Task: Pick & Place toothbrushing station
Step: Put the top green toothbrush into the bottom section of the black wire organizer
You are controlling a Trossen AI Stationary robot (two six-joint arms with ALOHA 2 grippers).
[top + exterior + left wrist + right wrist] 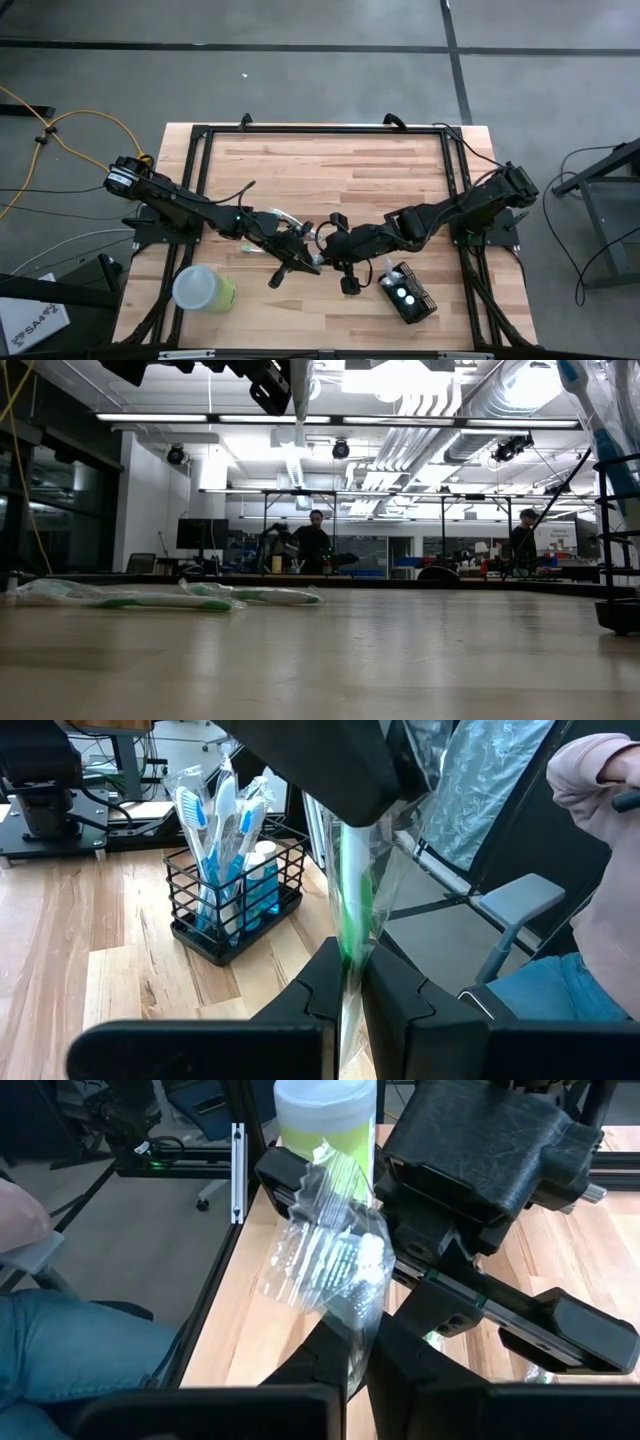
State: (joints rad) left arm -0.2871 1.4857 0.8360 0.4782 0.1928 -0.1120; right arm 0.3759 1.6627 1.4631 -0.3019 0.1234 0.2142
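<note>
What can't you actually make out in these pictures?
- Wrapped toothbrush: in the left wrist view its head is hidden behind the right gripper; the left gripper covers its lower end.
- Wire-mesh holder: in the high view too small to count its contents; in the low view the picture's right edge cuts it off.
- Lime-green cup: in the right wrist view the top edge cuts it off and the crinkled bag hides its base.

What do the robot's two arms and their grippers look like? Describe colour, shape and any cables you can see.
Both arms are black and jointed, built of boxy, matte segments. The left gripper and right gripper each end in two dark, angular fingers with stepped inner edges. Thin black cables loop along the arms, and a small green light shows on the left arm.
</note>
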